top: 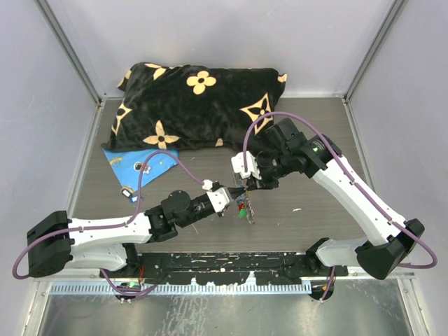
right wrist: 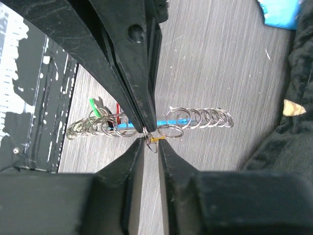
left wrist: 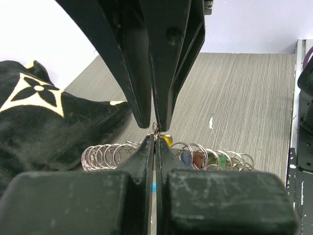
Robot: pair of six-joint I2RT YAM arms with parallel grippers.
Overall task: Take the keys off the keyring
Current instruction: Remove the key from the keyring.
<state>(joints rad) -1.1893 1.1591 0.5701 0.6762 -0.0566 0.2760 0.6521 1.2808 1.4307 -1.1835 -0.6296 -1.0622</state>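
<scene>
Silver keyring (right wrist: 200, 117), black pillow (top: 196, 105) patterned with tan flowers.

No legible text, number or brand name in any view, black cushion (top: 199, 105) bearing tan flower and four-point star motifs only, blue sheet (top: 140, 166) just beside the cushion's near-left corner carrying small marks, too small to read.

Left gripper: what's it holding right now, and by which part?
The left gripper is shut on the keyring, pinching one small ring near the chain's middle between its fingertips.
</scene>
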